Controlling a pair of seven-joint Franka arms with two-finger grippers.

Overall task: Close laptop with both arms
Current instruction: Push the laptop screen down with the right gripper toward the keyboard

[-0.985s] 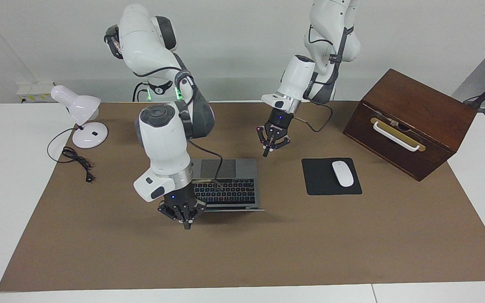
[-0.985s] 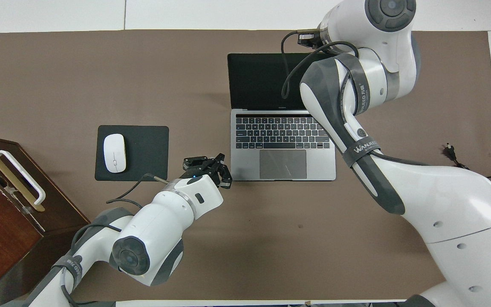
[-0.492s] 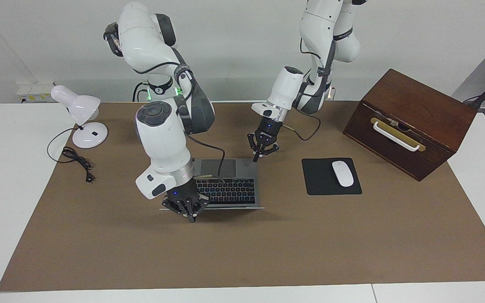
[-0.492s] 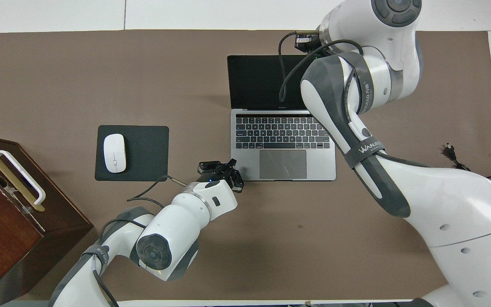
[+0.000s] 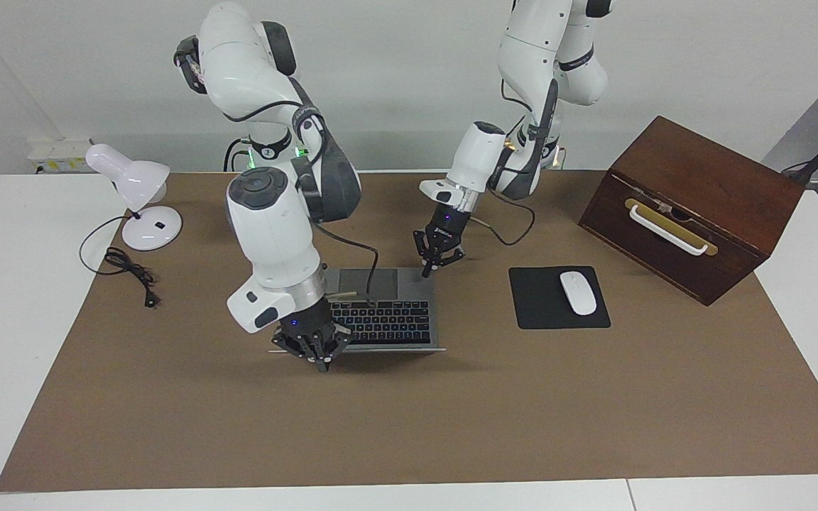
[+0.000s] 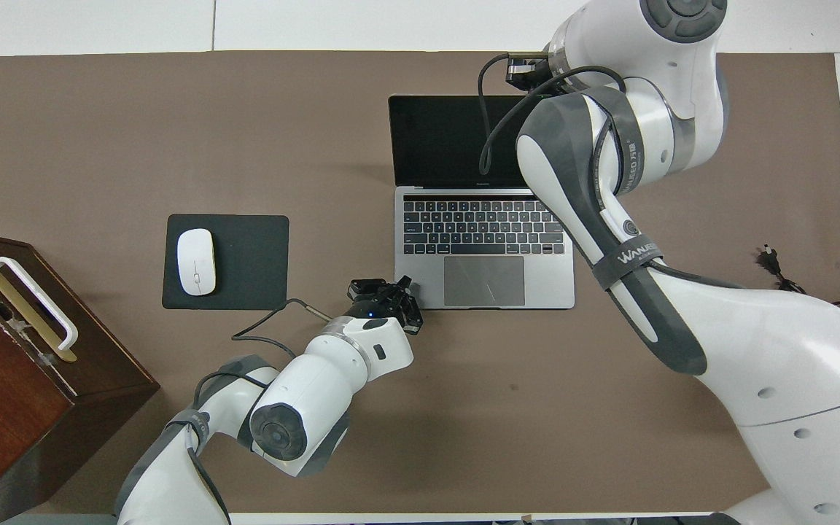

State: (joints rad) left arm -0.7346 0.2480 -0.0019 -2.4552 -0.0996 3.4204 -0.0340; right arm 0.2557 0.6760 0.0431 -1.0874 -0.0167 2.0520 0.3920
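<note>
fingers of the right gripper (image 5: 321,358), facing view: bunched downward at the laptop (image 5: 388,312) lid's top edge, at the corner toward the right arm's end of the desk (image 5: 167,411); whether they touch the lid, cannot tell, nor their spread. left gripper (image 5: 434,259) hangs just over the base's corner nearest the robots, toward the left arm's end; its fingers (image 5: 426,270) point down, gap unreadable. lid stands open, tilted away from the robots.

overhead view: left gripper (image 6: 388,295) sits at the palm-rest corner, just off the trackpad. right gripper hidden under its own arm, above the screen's upper corner. laptop's long edges run across the desk, hinge between screen and keys.

judgement: right arm is the one placed at the lid, so it likely pushes the lid toward the robots while the left steadies the base.
</note>
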